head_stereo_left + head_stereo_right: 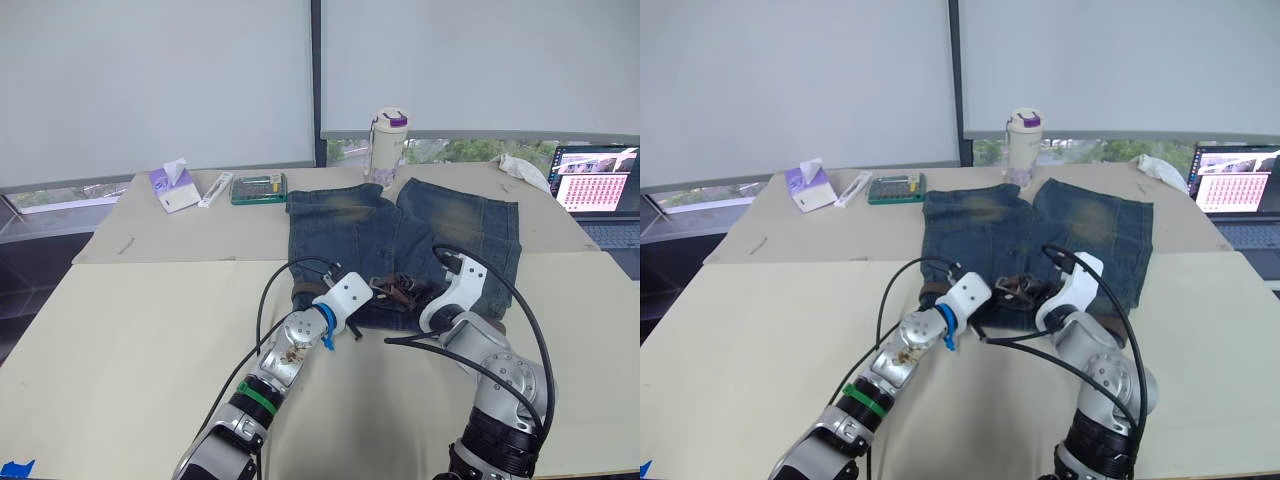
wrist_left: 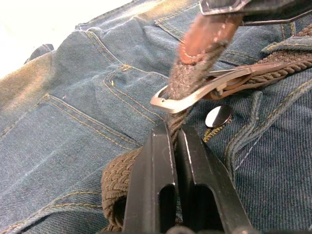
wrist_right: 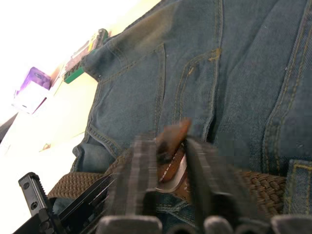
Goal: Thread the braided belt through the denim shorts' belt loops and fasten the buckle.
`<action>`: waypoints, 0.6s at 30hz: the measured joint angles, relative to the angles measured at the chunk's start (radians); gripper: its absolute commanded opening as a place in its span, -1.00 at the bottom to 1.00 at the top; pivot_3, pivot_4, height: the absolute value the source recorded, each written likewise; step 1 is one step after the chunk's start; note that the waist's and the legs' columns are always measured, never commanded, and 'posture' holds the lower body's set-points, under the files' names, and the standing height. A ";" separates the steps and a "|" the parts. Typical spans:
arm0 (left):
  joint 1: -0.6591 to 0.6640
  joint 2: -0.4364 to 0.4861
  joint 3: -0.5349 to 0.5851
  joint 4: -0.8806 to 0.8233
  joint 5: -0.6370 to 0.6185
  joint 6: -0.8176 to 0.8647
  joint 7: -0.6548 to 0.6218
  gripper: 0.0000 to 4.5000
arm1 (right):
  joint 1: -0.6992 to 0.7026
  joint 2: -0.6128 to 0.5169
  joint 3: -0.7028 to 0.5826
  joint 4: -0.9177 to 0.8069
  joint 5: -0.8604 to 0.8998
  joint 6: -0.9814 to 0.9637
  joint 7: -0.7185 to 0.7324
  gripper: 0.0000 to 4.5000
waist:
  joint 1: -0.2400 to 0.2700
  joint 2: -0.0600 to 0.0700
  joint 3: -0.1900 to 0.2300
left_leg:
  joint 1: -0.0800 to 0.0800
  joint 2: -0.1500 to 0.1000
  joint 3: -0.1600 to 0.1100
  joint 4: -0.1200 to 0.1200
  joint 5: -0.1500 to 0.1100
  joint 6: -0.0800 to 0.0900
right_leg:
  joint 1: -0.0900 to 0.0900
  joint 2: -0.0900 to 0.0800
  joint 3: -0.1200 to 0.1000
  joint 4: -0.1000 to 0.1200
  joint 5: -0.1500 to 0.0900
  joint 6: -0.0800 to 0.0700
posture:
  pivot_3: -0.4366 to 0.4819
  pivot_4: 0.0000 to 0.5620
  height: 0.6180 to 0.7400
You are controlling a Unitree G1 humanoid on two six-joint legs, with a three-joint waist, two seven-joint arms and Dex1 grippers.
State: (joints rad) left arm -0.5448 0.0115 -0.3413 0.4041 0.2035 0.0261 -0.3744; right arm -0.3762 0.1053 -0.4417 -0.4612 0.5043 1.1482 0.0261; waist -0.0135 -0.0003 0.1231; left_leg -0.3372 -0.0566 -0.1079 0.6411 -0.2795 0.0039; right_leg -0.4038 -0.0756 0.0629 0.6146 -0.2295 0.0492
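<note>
At the far side of the worktop [image 1: 120, 330] a tissue box [image 1: 172, 187], a green case [image 1: 259, 188] and a white bottle with a purple lid [image 1: 386, 146] are seen, the bottle just behind the denim shorts [image 1: 400, 235]. The contents of the green case cannot be told. A laptop [image 1: 600, 190] is placed at the far right, and a crumpled white cloth [image 1: 522, 170] lies beside it. Black cables arch over both arms and partly hide the waistband.

The denim shorts are spread flat in the middle, with the waistband toward the robot. The braided belt [image 2: 117, 175] is laid along the waistband. Its leather-tipped end is passed through the buckle [image 2: 195, 92], which lies on the denim near a metal button [image 2: 218, 116].

Both arms are bent inward over the waistband. The left hand [image 2: 174, 134] is closed tight on the braided belt just below the buckle. The right hand [image 3: 168, 146] is held above the buckle, and its fingers are closing on the leather tip of the braided belt.
</note>
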 measured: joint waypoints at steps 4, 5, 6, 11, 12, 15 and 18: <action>0.012 0.002 0.006 -0.007 -0.012 -0.006 -0.010 -0.85 | -0.001 0.002 -0.006 0.007 0.031 0.000 -0.017 -0.99 | -0.001 0.000 0.000 | 0.000 0.000 0.000 0.000 0.000 0.000 | 0.000 0.000 0.000 0.000 0.000 0.000 | -0.05 -0.47 1.00; 0.017 0.003 0.007 -0.012 -0.018 -0.006 -0.022 -0.68 | -0.001 0.003 -0.009 0.011 0.042 0.000 -0.023 -1.00 | -0.002 0.000 0.000 | 0.000 0.000 0.000 0.000 0.000 0.000 | 0.000 0.000 0.000 0.000 0.000 0.000 | -0.05 -0.47 1.00; 0.021 0.008 0.008 -0.020 -0.025 -0.009 -0.033 -0.54 | -0.003 0.003 -0.021 0.016 0.056 0.000 -0.031 -1.00 | -0.002 0.000 0.000 | 0.000 0.000 0.000 0.000 0.000 0.000 | 0.000 0.000 0.000 0.000 0.000 0.000 | -0.05 -0.47 1.00; 0.054 0.055 0.004 -0.030 -0.030 -0.095 -0.066 0.04 | -0.049 -0.043 -0.150 0.022 0.179 0.033 -0.066 -1.00 | 0.002 0.000 0.000 | 0.000 0.000 0.000 0.000 0.000 0.000 | 0.000 0.000 0.000 0.000 0.000 0.000 | -0.05 -0.47 1.00; 0.060 0.068 0.004 -0.031 -0.032 -0.110 -0.077 0.04 | -0.049 -0.068 -0.170 0.022 0.204 0.045 -0.065 -1.00 | 0.002 0.000 0.000 | 0.000 0.000 0.000 0.000 0.000 0.000 | 0.000 0.000 0.000 0.000 0.000 0.000 | -0.05 -0.47 1.00; 0.080 0.103 0.005 -0.031 -0.037 -0.136 -0.098 0.04 | -0.035 -0.153 -0.230 0.027 0.269 0.078 -0.060 -1.00 | 0.001 0.001 0.000 | -0.001 0.000 0.000 0.000 0.000 0.001 | 0.000 0.000 0.000 -0.001 0.000 0.000 | -0.05 -0.47 1.00; 0.085 0.137 0.011 -0.019 -0.037 -0.156 -0.106 0.04 | -0.002 -0.246 -0.263 0.045 0.325 0.123 -0.045 -1.00 | 0.002 0.001 0.000 | -0.001 0.000 0.001 0.000 0.000 0.001 | 0.001 0.000 0.000 -0.001 0.000 0.000 | -0.05 -0.47 1.00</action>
State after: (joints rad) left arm -0.4602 0.1489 -0.3300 0.3852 0.1661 -0.1295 -0.4802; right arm -0.3786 -0.1403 -0.7045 -0.4164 0.8297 1.2715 -0.0191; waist -0.0117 0.0005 0.1228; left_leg -0.3380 -0.0565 -0.1068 0.6411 -0.2798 0.0048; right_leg -0.4032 -0.0757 0.0629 0.6140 -0.2296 0.0493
